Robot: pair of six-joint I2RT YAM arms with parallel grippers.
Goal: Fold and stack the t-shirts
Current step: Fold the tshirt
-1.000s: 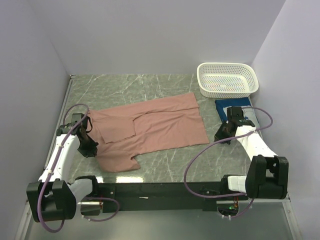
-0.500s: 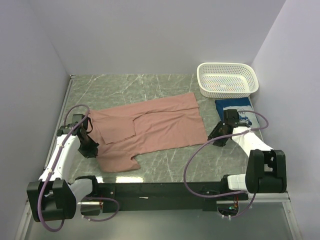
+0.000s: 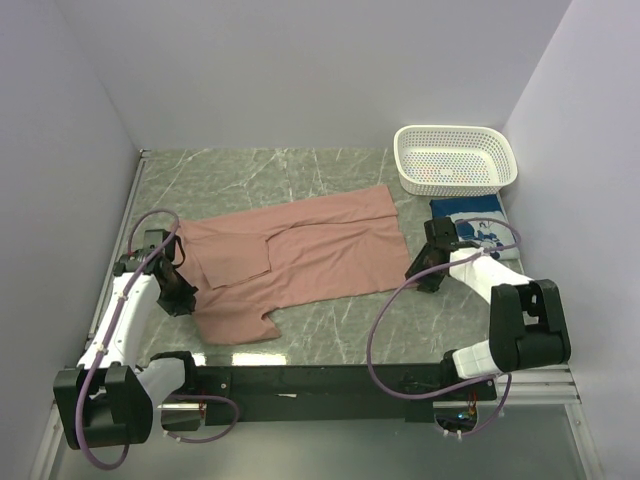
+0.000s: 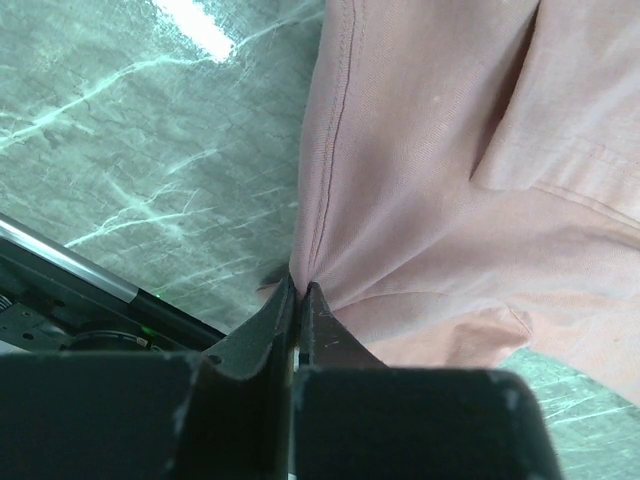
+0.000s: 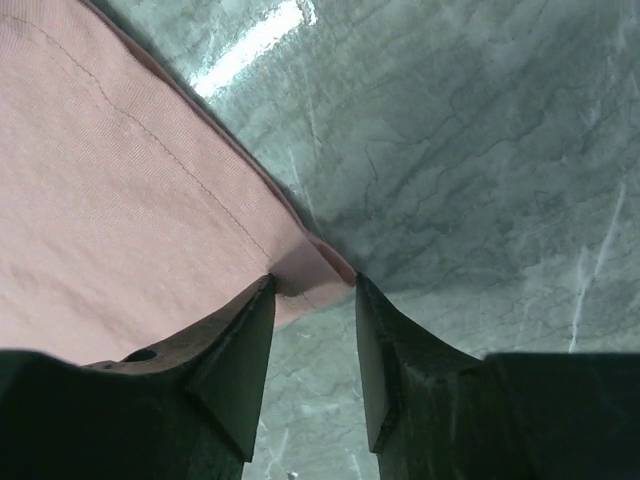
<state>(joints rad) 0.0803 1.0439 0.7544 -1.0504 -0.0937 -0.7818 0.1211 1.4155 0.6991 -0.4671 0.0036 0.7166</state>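
Note:
The dusty-pink t-shirt (image 3: 300, 255) lies spread over the middle of the marble table, one sleeve folded onto its body. My left gripper (image 3: 180, 297) is shut on its near left edge; the left wrist view shows the pink t-shirt (image 4: 440, 180) pinched between the fingertips (image 4: 285, 300). My right gripper (image 3: 418, 278) stands open at the shirt's near right corner; in the right wrist view that pink corner (image 5: 310, 270) lies between the spread jaws, not clamped. The blue t-shirt (image 3: 470, 215) with white print lies folded at the right, beside the right arm.
A white perforated basket (image 3: 456, 160) stands at the back right, just behind the blue shirt. Side walls close in on the table's left and right. The black base rail (image 3: 320, 380) runs along the near edge.
My right gripper has opened and swung left from over the blue shirt to the pink shirt's near right corner, uncovering the blue shirt. The left gripper has kept its hold and place.

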